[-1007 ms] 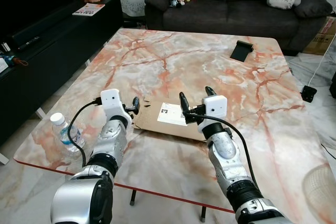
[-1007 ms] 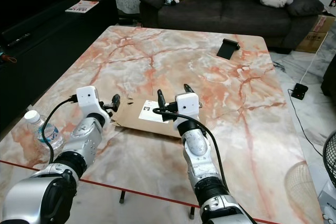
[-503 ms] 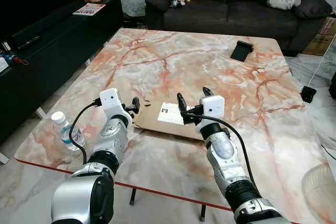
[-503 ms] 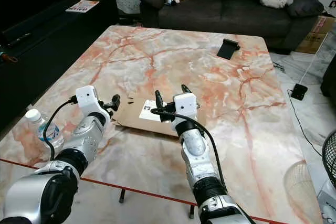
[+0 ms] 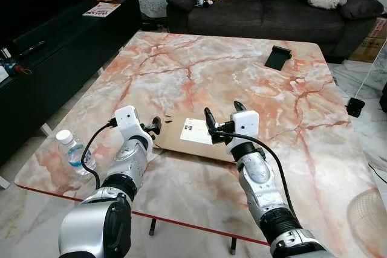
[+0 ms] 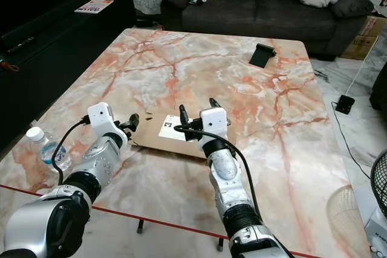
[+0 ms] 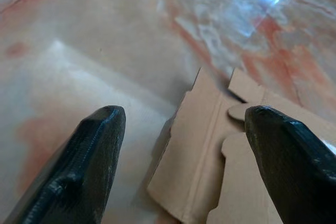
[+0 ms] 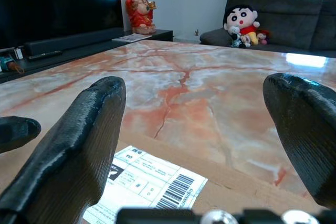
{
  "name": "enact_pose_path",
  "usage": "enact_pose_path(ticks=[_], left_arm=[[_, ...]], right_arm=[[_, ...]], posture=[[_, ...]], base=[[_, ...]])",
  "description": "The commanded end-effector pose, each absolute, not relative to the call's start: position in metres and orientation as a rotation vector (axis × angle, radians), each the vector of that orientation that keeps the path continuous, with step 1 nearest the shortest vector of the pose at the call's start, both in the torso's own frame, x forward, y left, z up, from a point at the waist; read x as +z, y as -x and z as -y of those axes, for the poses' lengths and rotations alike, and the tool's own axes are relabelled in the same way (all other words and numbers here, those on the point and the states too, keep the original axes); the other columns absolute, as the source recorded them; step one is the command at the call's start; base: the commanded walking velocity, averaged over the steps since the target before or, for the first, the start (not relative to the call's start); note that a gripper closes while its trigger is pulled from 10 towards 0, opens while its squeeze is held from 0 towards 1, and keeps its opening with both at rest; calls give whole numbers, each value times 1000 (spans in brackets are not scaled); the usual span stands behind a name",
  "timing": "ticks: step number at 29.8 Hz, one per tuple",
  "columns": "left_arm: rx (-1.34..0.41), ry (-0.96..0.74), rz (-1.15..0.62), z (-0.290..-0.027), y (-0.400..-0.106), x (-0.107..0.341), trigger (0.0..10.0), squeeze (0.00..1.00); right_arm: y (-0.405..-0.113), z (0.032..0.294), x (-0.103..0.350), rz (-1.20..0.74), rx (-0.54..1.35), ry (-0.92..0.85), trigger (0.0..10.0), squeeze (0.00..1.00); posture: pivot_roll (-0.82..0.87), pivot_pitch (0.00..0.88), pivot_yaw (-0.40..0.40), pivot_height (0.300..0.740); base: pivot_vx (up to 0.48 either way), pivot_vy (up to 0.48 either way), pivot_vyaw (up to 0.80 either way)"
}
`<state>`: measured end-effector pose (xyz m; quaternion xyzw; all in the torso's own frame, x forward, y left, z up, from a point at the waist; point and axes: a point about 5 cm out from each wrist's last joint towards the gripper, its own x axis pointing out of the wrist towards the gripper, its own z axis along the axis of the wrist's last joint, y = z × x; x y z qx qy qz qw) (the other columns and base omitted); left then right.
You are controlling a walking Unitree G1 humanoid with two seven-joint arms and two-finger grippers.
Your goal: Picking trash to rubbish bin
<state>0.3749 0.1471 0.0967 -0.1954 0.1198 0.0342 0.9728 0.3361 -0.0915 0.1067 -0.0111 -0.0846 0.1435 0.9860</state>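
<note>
A flattened brown cardboard box (image 5: 193,140) with a white shipping label (image 5: 195,131) lies on the marble table (image 5: 199,70) near its front edge. My right gripper (image 5: 222,116) hovers open just above the box's right half, its fingers (image 8: 79,145) spread over the label (image 8: 152,182). At the box's left end my left gripper (image 5: 156,126) is open, and the flaps (image 7: 210,145) sit between its fingers (image 7: 84,166). A clear plastic bottle (image 5: 71,149) with a white cap stands at the table's front left corner.
A black phone stand (image 5: 278,57) sits at the table's far right. A dark sofa (image 5: 272,4) with plush toys runs behind the table. A black TV cabinet (image 5: 54,40) lines the left side. A cable and adapter (image 5: 355,107) lie on the floor at the right.
My left gripper has dropped a little toward the table at the box's left end. The right gripper has barely moved.
</note>
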Motion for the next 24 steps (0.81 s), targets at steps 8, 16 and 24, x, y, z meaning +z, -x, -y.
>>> enact_pose_path(ticks=[8,16,24], left_arm=[[66,524,-297,-146,-374,91,10000,0],[37,564,-301,-143,-375,93,0,0],[39,589,-301,-142,-375,93,0,0]], right_arm=[[-334,86,107,169,310,26,10000,0],[-334,85,105,160,316,26,10000,0],[-334,85,105,159,317,25,10000,0]], posture=[[-86,0,24,740],[-81,0,19,740],[-82,0,18,740]], base=[[0,0,0],[0,0,0],[0,0,0]])
